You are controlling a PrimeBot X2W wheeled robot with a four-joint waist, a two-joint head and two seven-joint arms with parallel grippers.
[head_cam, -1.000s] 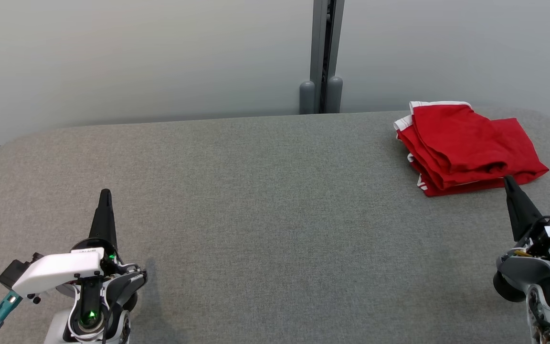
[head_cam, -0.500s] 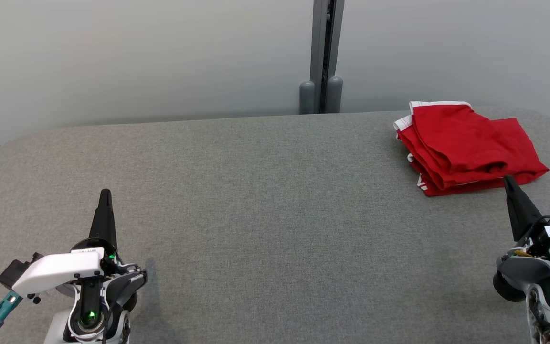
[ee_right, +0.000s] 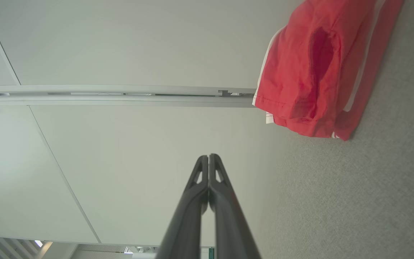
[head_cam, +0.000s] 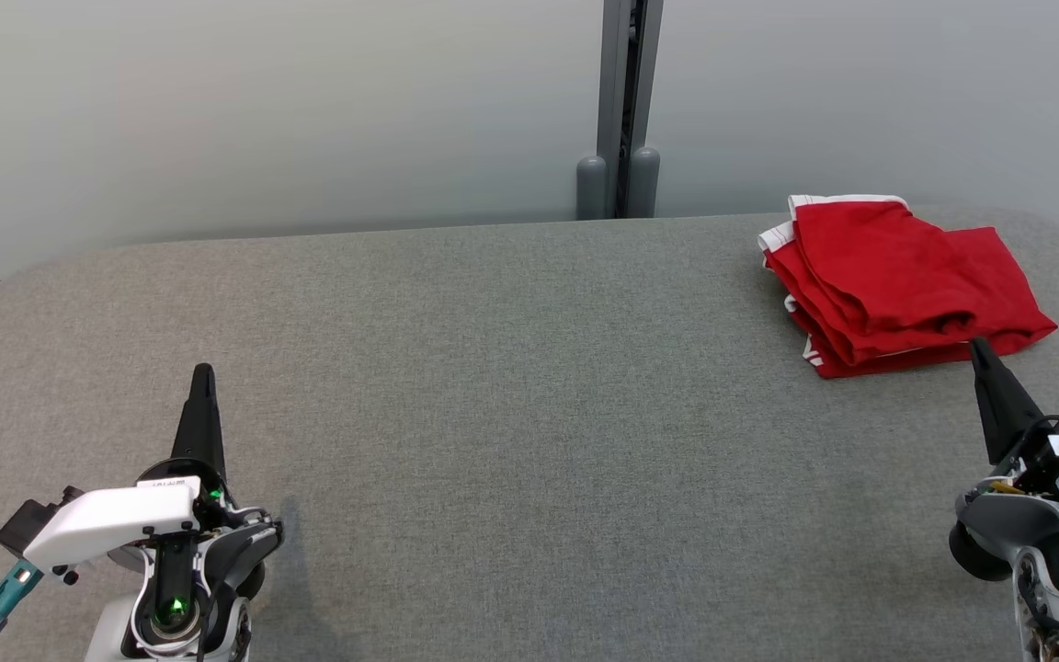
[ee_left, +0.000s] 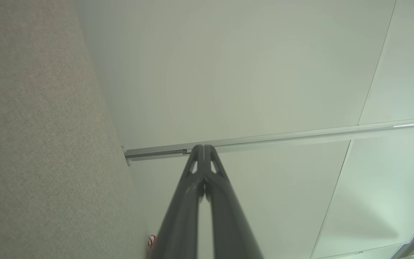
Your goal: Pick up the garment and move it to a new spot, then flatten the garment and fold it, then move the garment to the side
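Note:
The garment (head_cam: 897, 280) is red with white trim and lies folded at the far right of the grey table (head_cam: 511, 368); it also shows in the right wrist view as a folded red garment (ee_right: 318, 68). My right gripper (head_cam: 982, 349) is shut and empty, its tip just in front of the garment's near edge. Its fingertips (ee_right: 208, 158) are pressed together. My left gripper (head_cam: 203, 372) rests at the near left, far from the garment, shut with nothing in it, fingertips (ee_left: 204, 147) touching.
A pale wall with a grey vertical post (head_cam: 626, 110) stands behind the table. The table's rounded far edge (head_cam: 309, 234) runs along that wall. Broad grey fabric surface lies between the two arms.

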